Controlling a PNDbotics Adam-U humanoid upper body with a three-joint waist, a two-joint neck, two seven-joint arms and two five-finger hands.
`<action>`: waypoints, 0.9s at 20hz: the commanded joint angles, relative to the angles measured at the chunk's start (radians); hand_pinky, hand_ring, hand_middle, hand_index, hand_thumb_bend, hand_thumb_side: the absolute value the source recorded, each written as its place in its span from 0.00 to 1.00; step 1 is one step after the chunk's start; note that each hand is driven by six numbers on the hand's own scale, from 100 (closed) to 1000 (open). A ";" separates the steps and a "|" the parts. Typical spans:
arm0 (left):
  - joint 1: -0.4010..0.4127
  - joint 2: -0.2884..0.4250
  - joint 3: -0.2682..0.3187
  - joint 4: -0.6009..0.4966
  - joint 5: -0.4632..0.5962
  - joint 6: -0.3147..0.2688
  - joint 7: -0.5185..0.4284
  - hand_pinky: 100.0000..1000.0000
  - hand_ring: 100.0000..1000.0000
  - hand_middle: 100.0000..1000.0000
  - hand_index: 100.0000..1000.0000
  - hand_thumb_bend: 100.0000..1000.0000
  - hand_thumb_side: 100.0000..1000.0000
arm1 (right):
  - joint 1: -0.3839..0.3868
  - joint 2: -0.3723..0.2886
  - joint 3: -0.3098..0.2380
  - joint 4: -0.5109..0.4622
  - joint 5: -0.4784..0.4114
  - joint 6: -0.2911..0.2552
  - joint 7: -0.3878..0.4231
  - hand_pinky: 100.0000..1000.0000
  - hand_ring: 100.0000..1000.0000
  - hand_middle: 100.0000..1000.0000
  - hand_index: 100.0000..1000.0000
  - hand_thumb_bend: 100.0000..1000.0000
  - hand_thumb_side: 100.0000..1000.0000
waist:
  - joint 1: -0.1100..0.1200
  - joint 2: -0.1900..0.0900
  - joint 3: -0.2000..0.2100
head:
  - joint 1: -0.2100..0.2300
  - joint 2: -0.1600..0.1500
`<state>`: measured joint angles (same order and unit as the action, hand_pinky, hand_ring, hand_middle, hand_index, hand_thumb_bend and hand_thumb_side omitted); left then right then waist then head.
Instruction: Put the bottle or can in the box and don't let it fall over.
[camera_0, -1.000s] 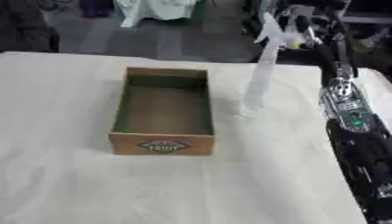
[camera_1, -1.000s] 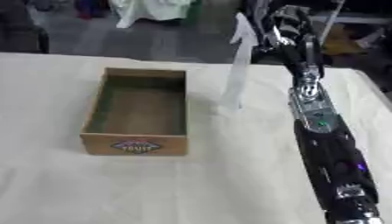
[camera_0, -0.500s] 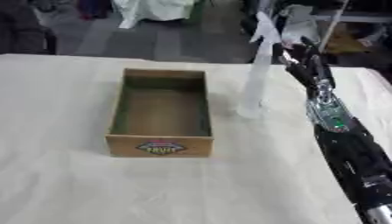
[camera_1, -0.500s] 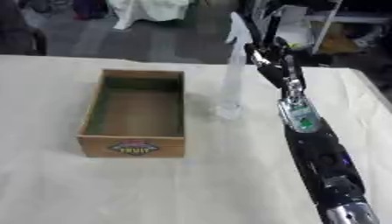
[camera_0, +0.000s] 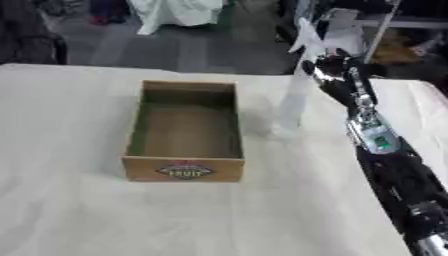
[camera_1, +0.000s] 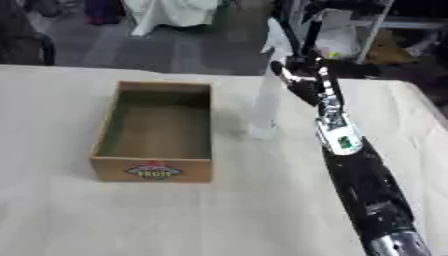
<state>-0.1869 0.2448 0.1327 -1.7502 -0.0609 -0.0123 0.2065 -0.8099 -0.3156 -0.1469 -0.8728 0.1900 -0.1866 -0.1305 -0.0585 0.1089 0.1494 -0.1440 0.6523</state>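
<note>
Reaching my right hand beside the tall spray bottle, grasp unclear; knocking its top could topple it at the box's 3 o'clock

Cloth-covered table, box, spray bottle

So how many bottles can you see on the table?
1. A tall white spray bottle stands upright on the white cloth, just right of the open cardboard box. The right hand is beside it. None shows inside the box.

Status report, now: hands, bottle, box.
Right hand at the bottle's upper part, grip unclear. Left hand out of view. Bottle upright on the table, right of the box, not in it. Box empty, nothing in the way.
</note>
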 joint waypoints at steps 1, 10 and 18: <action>-0.015 0.011 -0.001 -0.016 0.000 -0.001 -0.005 0.70 0.76 0.65 0.83 0.44 0.72 | -0.033 -0.039 0.001 -0.009 0.024 -0.002 0.011 0.71 0.87 0.90 1.00 0.68 0.49 | 0.002 -0.008 0.007 | -0.009 -0.019; -0.023 0.013 -0.002 -0.021 -0.001 -0.001 -0.007 0.70 0.75 0.65 0.83 0.45 0.72 | -0.070 -0.051 0.003 -0.013 0.043 -0.004 0.024 0.71 0.86 0.89 1.00 0.69 0.50 | -0.002 0.004 0.038 | -0.025 -0.033; -0.022 0.013 -0.003 -0.021 0.000 0.000 -0.007 0.70 0.75 0.65 0.83 0.45 0.72 | -0.098 -0.049 0.017 -0.036 0.051 -0.008 0.054 0.69 0.84 0.88 1.00 0.69 0.50 | -0.006 0.004 0.044 | -0.031 -0.036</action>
<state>-0.1960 0.2448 0.1323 -1.7510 -0.0609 -0.0108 0.2013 -0.8822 -0.3338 -0.1324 -0.8833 0.2337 -0.1933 -0.0834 -0.0692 0.1230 0.1926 -0.1714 0.6302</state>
